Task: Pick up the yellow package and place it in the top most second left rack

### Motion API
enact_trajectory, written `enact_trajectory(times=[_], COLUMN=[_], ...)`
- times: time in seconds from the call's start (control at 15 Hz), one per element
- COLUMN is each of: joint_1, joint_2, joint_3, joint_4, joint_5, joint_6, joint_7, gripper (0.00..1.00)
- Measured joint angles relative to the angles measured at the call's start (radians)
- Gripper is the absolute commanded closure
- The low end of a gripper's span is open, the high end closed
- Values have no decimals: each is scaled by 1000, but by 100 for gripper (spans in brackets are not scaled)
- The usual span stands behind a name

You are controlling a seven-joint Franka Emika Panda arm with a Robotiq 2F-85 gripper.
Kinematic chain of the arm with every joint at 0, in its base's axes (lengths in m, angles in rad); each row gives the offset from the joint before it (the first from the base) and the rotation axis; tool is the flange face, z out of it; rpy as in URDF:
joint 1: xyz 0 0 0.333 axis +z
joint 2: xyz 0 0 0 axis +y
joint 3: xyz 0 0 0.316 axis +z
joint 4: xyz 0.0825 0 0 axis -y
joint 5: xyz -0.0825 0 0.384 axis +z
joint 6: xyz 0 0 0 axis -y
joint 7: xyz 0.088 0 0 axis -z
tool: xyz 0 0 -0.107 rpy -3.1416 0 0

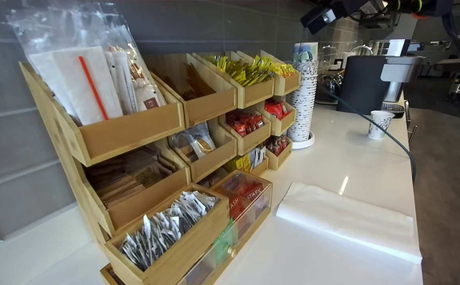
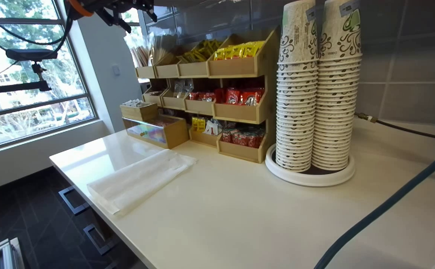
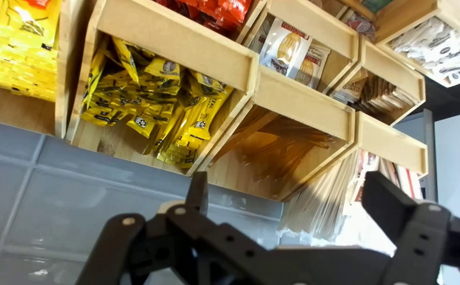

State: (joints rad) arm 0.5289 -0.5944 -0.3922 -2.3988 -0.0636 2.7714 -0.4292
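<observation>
the white desk (image 2: 239, 209) carries a wooden rack (image 2: 271, 82), and paper cups (image 2: 296, 112) stand stacked just beside the rack. my claw (image 3: 286, 186) hangs higher than the rack and apart from it, released, spread wide. bright yellow packages (image 2: 239, 50) lie in the rack's top row, others in its bottom row; which one the task means, i cannot tell.
</observation>
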Motion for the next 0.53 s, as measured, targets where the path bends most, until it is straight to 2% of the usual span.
enact_trajectory(times=[0.27,0.53], joint_1=[-91,-107], joint_2=[-69,-109], joint_3=[88,104], joint_4=[-23,-41], joint_5=[39,47], joint_6=[-85,-107], joint_7=[0,0], gripper=[0,0])
